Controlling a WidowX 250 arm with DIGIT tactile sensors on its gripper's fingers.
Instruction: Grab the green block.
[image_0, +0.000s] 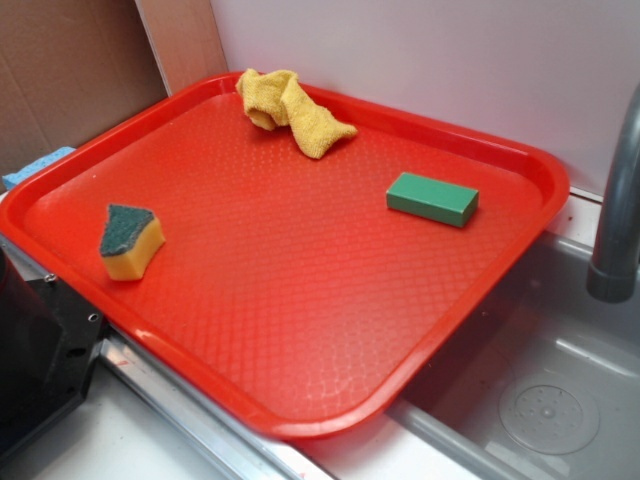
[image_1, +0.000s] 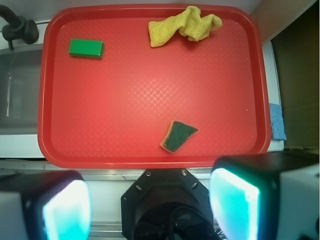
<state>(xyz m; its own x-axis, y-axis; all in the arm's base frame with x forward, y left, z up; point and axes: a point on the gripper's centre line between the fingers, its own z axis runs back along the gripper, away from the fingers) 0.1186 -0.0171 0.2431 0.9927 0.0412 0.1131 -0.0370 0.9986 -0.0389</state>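
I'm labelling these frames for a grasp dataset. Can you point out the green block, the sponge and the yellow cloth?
green block (image_0: 432, 198): exterior view, on its flat top face.
sponge (image_1: 178, 136): wrist view, on its dark green scouring top.
yellow cloth (image_0: 292, 108): exterior view, on the crumpled middle fold.

Green block (image_0: 432, 198); red tray (image_0: 300, 300), diamond-textured; yellow cloth (image_0: 292, 110); yellow sponge (image_0: 131, 241), dark green top.
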